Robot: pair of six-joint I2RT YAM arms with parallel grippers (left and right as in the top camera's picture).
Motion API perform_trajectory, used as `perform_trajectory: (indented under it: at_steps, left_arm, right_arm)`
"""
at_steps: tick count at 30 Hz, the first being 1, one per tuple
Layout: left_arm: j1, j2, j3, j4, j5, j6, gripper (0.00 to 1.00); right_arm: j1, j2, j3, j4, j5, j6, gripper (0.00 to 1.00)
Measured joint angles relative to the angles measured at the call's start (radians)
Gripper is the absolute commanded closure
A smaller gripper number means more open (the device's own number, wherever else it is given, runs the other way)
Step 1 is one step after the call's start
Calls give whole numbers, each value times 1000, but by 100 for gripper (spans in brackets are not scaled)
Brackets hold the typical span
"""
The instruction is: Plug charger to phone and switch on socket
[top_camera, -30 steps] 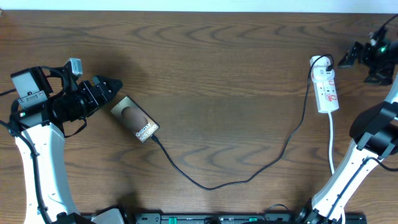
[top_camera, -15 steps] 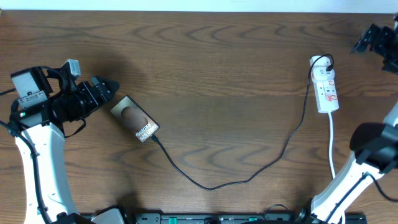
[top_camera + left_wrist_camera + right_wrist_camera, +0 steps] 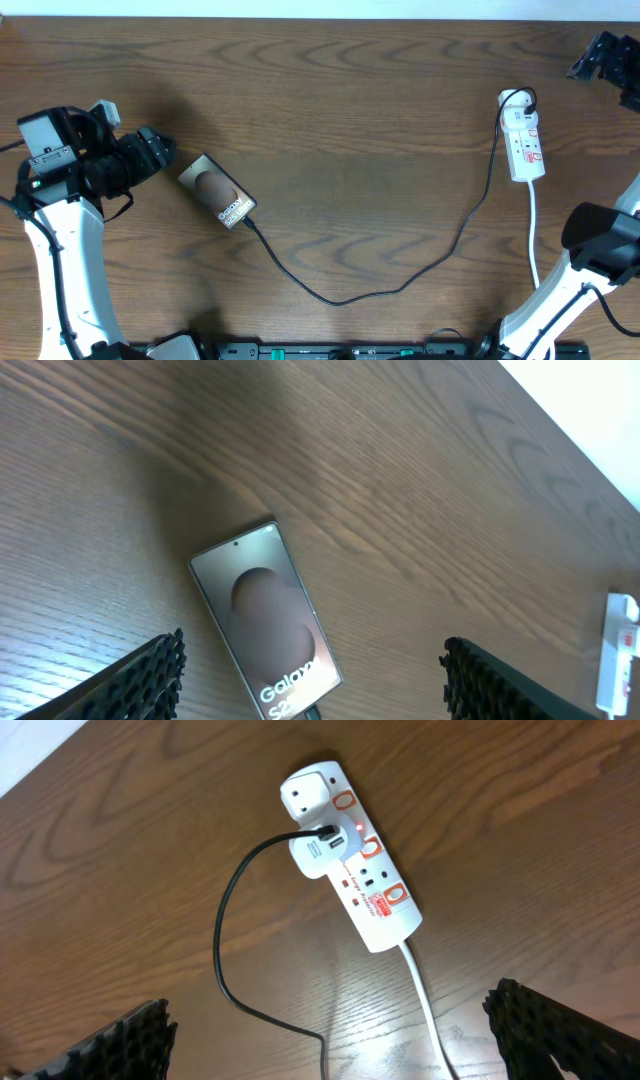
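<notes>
Dark wooden table (image 3: 330, 90), grain running side to side. The left gripper (image 3: 312, 645) hangs well above it, ridged black fingers (image 3: 150, 675) spread wide, nothing between them. Just ahead of it lies the phone (image 3: 265, 620), flat and slanted, clear of both fingers, white Galaxy lettering at its near end. The charger (image 3: 340, 298) meets that lettered end and sweeps in a long curve across the table to the socket (image 3: 350, 855) on the right side. There its white adapter (image 3: 322, 855) sits plugged in, a small red light glowing beside it. The right gripper (image 3: 328, 1005) holds off near the far right corner, apart from the socket, jaws wide and empty.
</notes>
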State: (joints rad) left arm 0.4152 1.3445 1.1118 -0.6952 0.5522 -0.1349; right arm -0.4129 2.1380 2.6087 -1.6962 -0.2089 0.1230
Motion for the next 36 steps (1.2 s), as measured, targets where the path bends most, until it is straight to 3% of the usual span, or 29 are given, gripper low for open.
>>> perform_trajectory:
  at_steps: [22,29,36]
  left_arm:
    - [0,0,0,-3,-10,1,19]
    - [-1,-76,-3,-143,-86,2,19]
    - [-119,-285,-168,40,-193,2,19]
  right_arm:
    - [0,0,0,0,0,0,1]
    - [0,0,0,1,0,0,1]
    - [0,0,0,0,0,0,1]
